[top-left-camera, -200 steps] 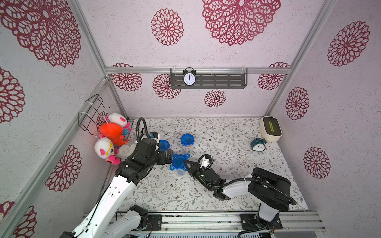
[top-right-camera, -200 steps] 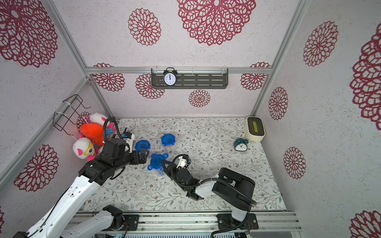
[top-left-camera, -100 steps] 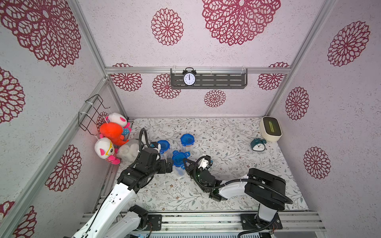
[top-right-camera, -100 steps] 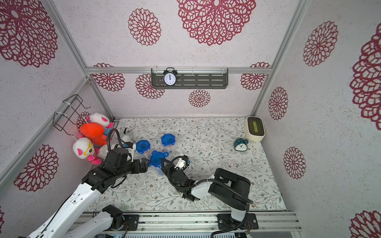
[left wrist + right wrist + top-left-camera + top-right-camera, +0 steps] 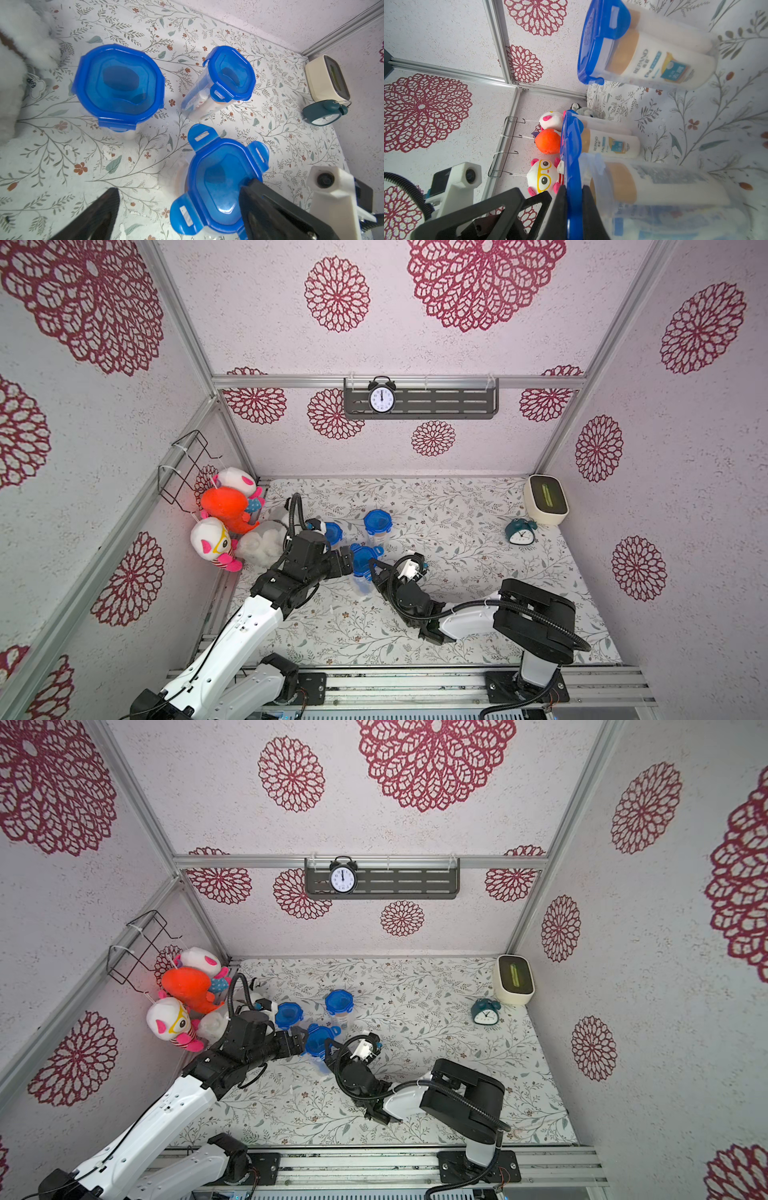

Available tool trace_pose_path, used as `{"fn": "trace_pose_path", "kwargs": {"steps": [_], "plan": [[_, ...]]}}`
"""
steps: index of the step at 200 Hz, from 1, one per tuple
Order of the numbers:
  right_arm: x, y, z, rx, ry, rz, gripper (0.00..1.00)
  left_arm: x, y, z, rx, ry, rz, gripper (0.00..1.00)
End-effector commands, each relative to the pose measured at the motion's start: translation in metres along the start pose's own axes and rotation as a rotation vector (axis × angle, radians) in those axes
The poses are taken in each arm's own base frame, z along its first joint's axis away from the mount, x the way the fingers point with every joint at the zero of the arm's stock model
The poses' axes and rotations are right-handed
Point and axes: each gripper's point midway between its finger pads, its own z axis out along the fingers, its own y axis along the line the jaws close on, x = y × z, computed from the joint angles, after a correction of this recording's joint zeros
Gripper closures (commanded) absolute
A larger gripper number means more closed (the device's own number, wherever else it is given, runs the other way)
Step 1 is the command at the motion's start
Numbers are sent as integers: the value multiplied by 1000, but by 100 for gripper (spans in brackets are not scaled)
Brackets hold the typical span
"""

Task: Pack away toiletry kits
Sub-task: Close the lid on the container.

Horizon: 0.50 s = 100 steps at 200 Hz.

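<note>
Left gripper jaws wide; right gripper pinched on blue lid rim.

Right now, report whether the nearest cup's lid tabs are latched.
Unlatched: the lid has its visible tabs splayed outward, not folded down.

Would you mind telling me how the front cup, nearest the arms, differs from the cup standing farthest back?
The front cup has its lid tabs flared outward, unlatched; the back cup has them folded down. The right claw pinches the front cup's lid edge; nothing touches the back cup. Both are upright clear cups with blue lids, each holding a white orange-capped bottle.
</note>
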Motion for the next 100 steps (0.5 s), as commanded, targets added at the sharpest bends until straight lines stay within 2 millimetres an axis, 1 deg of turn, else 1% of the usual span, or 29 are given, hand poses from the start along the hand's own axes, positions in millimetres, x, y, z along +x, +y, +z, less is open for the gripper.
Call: {"fn": "trace_pose_path", "kwargs": {"steps": [1, 25, 68, 100], "plan": [[-1, 27, 1, -51, -9, 36, 94, -6, -2, 1, 5, -36, -6, 7], [3, 28, 3, -58, 7, 41, 94, -3, -3, 5, 7, -22, -1, 7], [-1, 25, 0, -44, -2, 38, 93, 4, -4, 14, 9, 12, 8, 9], [2, 22, 1, -29, 8, 32, 92, 11, 0, 20, -20, 36, 15, 11]]}}
